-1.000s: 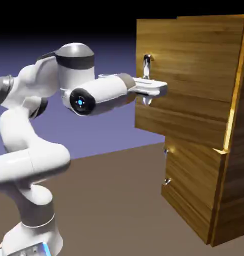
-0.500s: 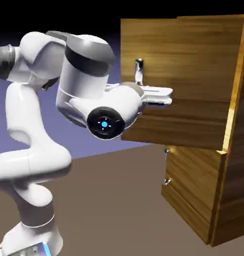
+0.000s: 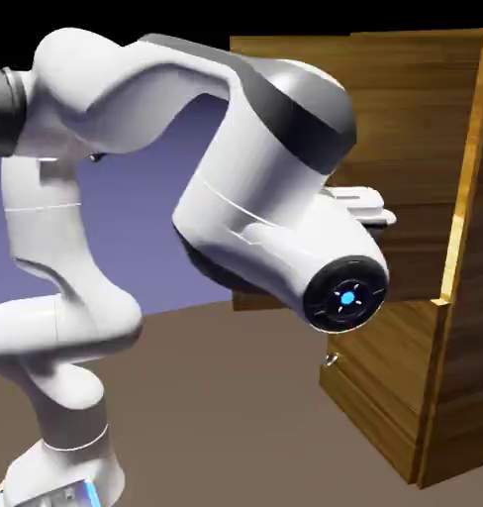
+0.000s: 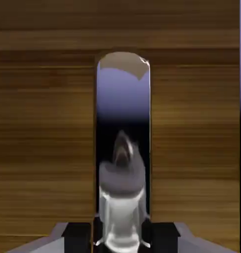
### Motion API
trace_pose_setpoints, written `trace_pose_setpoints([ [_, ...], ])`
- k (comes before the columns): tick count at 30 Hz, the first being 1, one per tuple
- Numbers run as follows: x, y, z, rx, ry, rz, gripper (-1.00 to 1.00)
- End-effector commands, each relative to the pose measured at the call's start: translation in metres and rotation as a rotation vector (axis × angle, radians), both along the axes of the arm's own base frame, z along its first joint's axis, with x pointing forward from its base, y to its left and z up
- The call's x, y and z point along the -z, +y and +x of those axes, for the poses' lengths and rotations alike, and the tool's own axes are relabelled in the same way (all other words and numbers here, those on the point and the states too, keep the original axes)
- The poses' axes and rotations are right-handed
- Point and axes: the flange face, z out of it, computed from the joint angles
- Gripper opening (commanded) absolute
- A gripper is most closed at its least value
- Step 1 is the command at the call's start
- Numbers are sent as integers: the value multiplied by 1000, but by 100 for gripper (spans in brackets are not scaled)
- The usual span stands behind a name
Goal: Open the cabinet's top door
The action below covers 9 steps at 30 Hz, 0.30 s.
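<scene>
Your view from outside is mostly arm [image 3: 255,198]: the white forearm and its round end cap with the blue light sit in front of the cabinet [image 3: 463,327] and hide the top door's handle there. Only the tip of the hand [image 3: 374,210] shows past the arm, up against the top door [image 3: 414,119].

The top door stands swung out from the cabinet's front, its free edge toward the exterior view's left, its hinge side along the lighter yellow edge on the right. The door is a tall panel with the wood grain running across it. Below it you can see the lower door [image 3: 384,381], shut against the cabinet body, with a small metal handle [image 3: 331,360] near its upper left corner. Whether anything lies inside the cabinet you cannot tell; the doors and arm cover the openings.

In the hand view, the silver bar handle [image 4: 123,148] runs straight up the middle of the frame, wood on both sides, and a strip of blue-violet backdrop on the right edge. The hand [image 4: 121,237] is clamped on that bar, its fingers [image 4: 78,232] pressed close on either side at the bottom.

The cabinet stands on the brown floor [image 3: 236,416], right of the robot's base.
</scene>
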Motion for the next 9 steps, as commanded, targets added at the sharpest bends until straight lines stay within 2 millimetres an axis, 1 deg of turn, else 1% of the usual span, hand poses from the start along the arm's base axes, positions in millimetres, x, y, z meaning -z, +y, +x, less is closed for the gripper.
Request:
trace_pose_setpoints([
  [1, 0, -7, 2, -26, 0, 0, -100],
  [7, 0, -45, 17, -166, 0, 0, -100],
  [8, 0, -45, 17, -166, 0, 0, 100],
  [9, 0, -45, 17, -166, 0, 0, 100],
])
